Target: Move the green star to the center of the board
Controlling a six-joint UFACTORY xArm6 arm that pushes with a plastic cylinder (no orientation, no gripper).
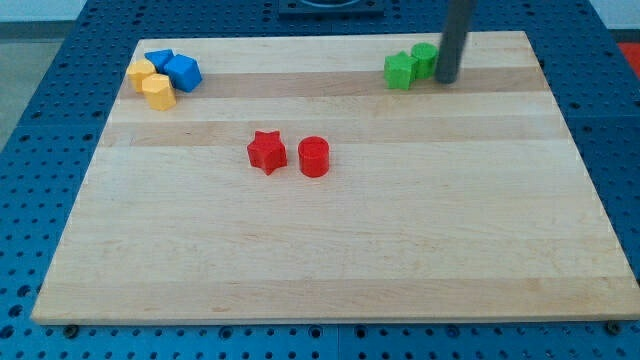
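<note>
The end effector was a bare rod with nothing to open or close and nothing held; my tip (446, 80) stood on the desk (320, 250) near the view's top right. Two green blocks sat immediately to its view-left: a green cylinder (424, 58) touching or nearly touching the rod, and the green star (401, 71) just beyond that, the two apparently touching each other. The board's middle lay well away from the tip, toward the view's bottom left, with the red star (267, 152) and red cylinder (313, 157) near that path. To do this step well, I judged the tip should first get round to the star's top-right side, without shoving the other green block along, then push steadily through the star's middle so it would not spin off. The push should probably stop short of the red pair. The blue and yellow blocks lay far to the tip's view-left, out of the way.
</note>
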